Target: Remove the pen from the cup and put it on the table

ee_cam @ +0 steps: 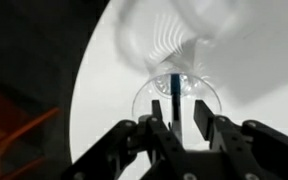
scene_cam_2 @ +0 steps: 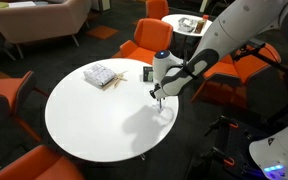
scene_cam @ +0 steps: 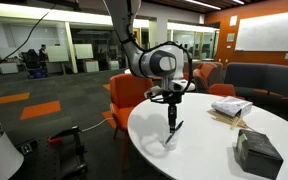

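dark box [scene_cam: 256, 150]: blackish, boxy, a bit slumped, sitting near the packet but not touching it
packet [scene_cam_2: 102, 74]: whitish, patterned, lying flat, with something thin and tan right beside it, can't tell what
orange chairs [scene_cam_2: 149, 40]: several scattered around, seats empty
smaller round table [scene_cam_2: 189, 25]: white, way in the back, some small stuff on top
sofa [scene_cam_2: 39, 20]: beige, back corner
carpet [scene_cam: 79, 95]: dark grey with orange patches [scene_cam: 44, 108]
glass-walled rooms [scene_cam: 84, 45]: along the far side
whiteboard [scene_cam: 269, 35]: on the orange wall
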You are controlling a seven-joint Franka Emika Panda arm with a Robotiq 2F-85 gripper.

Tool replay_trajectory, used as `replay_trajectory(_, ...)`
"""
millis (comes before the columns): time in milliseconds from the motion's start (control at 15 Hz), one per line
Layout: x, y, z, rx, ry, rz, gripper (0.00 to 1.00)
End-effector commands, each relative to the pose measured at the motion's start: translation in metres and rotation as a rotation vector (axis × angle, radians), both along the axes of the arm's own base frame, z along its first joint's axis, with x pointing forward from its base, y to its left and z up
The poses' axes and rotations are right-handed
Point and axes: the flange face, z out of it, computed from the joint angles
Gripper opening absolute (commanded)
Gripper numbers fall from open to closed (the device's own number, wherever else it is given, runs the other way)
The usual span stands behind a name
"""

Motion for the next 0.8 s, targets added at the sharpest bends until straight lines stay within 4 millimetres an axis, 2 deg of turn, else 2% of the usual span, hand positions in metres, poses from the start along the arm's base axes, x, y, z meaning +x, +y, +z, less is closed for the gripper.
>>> replay_trajectory(0, 0.005, -0.002, -0.008, 0.003, -0.015, 0.022, 0.35)
replay_trajectory(200, 0.005, -0.005, -0.017, -0.005, -0.012, 0.054, 0.32)
replay_trajectory(267, 0.006, -0.005, -0.019, -0.011, -0.016, 0.066, 0.10)
replay_trajectory(333, 0.006, -0.006, -0.019, -0.012, -0.020, 0.087, 0.08)
replay_trajectory(400, 0.006, -0.006, -0.019, -0.013, -0.022, 0.098, 0.00)
replay_trajectory(733, 0.002, -0.008, -0.012, -0.029, -0.027, 0.164, 0.00)
